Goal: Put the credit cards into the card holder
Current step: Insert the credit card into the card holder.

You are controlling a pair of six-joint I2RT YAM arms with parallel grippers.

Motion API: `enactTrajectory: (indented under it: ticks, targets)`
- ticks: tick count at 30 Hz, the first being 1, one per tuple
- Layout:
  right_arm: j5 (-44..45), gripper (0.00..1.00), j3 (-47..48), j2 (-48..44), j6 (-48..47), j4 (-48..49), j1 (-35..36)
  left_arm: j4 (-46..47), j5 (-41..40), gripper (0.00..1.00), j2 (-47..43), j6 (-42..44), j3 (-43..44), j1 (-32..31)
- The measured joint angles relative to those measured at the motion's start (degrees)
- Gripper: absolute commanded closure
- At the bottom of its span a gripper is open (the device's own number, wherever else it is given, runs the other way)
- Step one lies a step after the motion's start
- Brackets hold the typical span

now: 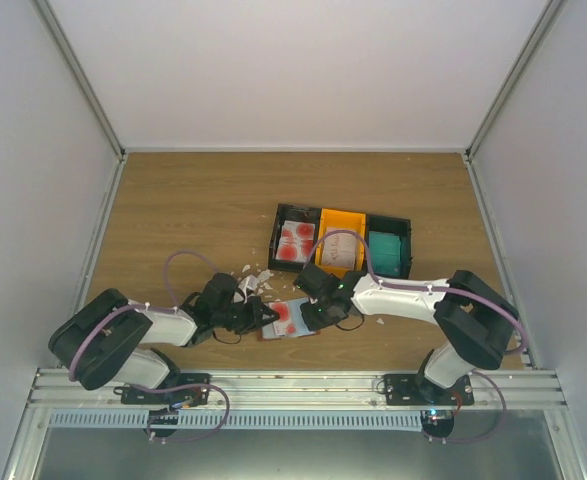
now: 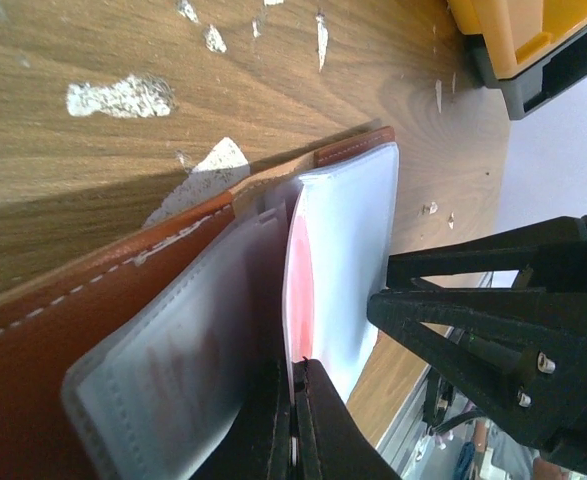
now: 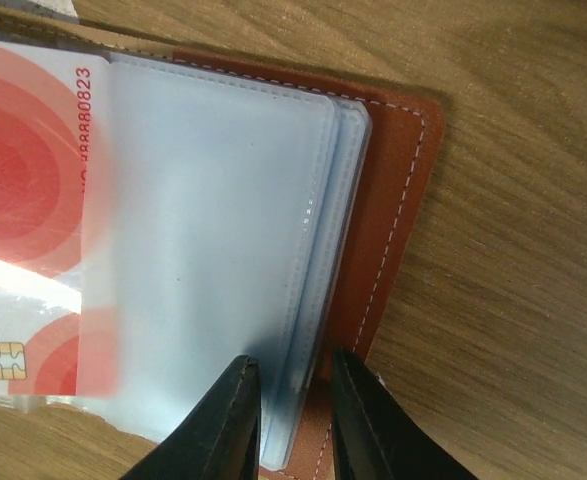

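The brown leather card holder (image 1: 298, 331) lies open on the table between my two grippers, its pale blue pockets (image 3: 213, 230) facing up. My left gripper (image 1: 264, 317) is shut on a white credit card with red blotches (image 2: 311, 280), seen edge-on in the left wrist view, and holds it partly inside a pocket. The same card (image 3: 28, 180) shows in the right wrist view, its right part under the translucent pocket. My right gripper (image 3: 293, 400) stands on the holder's right edge, its jaws a narrow gap apart astride the pocket edges. More cards lie in the trays.
Three trays stand behind the holder: a black one (image 1: 277, 229) with red-blotched cards, an orange one (image 1: 324, 229) with beige cards, a black one (image 1: 407, 243) with teal cards. White crumbled scraps (image 1: 253, 280) lie left of the trays. Grey walls enclose the table.
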Motion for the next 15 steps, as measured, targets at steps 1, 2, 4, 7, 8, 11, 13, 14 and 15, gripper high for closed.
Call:
enactTrajectory:
  ticks: [1,2,4,7,8,11,13,14,15]
  targets:
    - [0.0,0.80,0.1,0.1,0.1,-0.1,0.0,0.2,0.0,1.00,0.2,-0.1,0.0,-0.1]
    - [0.0,0.81,0.2,0.2,0.2,-0.2,0.0,0.4,0.1,1.00,0.3,-0.2,0.0,-0.3]
    - [0.0,0.81,0.3,0.3,0.2,-0.3,0.0,0.6,0.1,1.00,0.4,-0.4,0.0,-0.6]
    - [0.0,0.81,0.3,0.3,0.2,-0.3,0.0,0.7,0.1,1.00,0.6,-0.7,0.0,-1.2]
    - [0.0,0.81,0.3,0.4,0.2,-0.3,0.0,0.7,0.1,1.00,0.7,-0.7,0.0,-1.3]
    - [0.0,0.82,0.4,0.5,0.2,-0.3,0.0,1.1,0.1,1.00,1.2,-0.8,0.1,-1.8]
    - [0.0,0.82,0.5,0.5,0.2,-0.3,0.0,1.8,0.1,0.99,1.9,-0.8,0.3,-2.2]
    - [0.0,0.82,0.5,0.5,0.2,-0.3,0.0,2.0,0.1,0.99,2.3,-0.8,0.5,-2.3]
    - [0.0,0.82,0.5,0.5,0.2,-0.3,0.0,2.2,0.1,0.99,2.7,-0.8,0.7,-2.5]
